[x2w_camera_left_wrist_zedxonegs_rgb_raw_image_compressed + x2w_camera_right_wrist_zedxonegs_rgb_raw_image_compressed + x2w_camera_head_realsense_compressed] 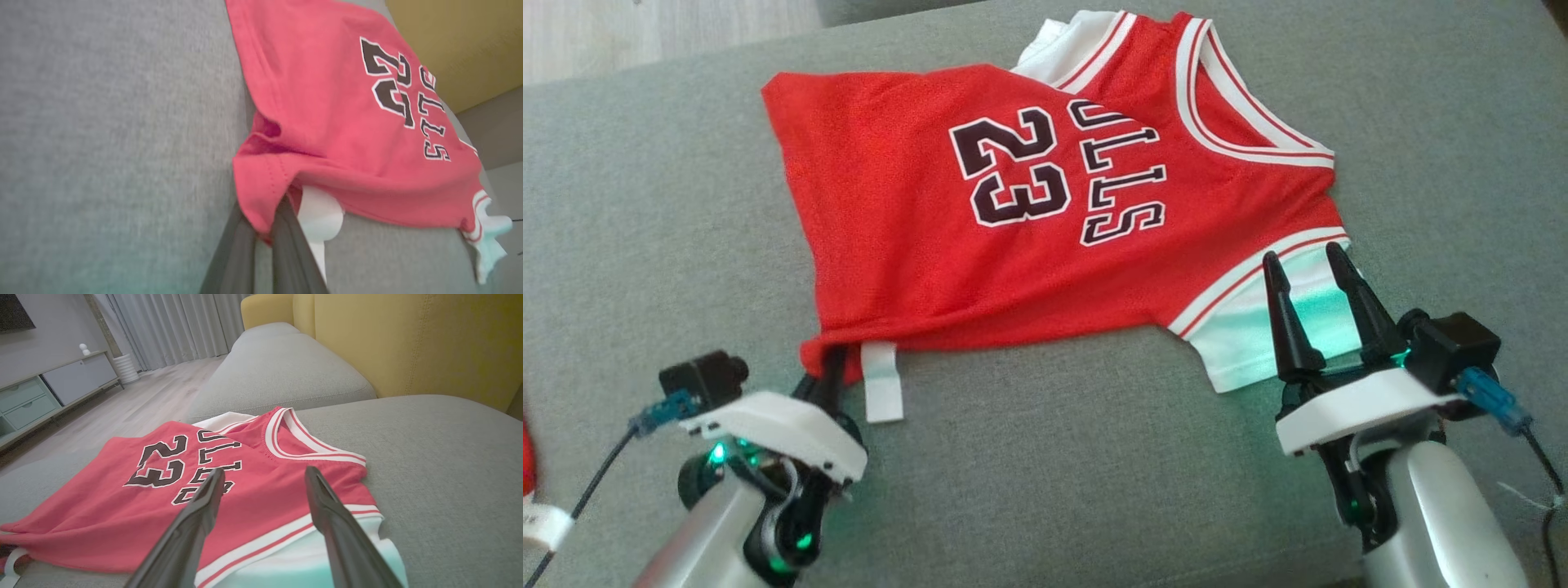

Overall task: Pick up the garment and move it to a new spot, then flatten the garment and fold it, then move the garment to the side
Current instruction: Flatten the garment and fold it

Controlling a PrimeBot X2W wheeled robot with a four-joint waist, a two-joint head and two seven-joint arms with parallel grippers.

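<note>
Left jaws on garment (890,204) (arm (698,535) low)

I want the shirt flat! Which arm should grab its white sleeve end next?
Probably right. The right gripper is open, fingers at the white sleeve. The left gripper is shut on the jersey's red hem corner, far from it.

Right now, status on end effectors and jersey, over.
Left end effector shut on jersey hem corner. Right end effector open by the white sleeve, gripping nothing. Jersey spread on grey couch. Nothing in the way.
</note>
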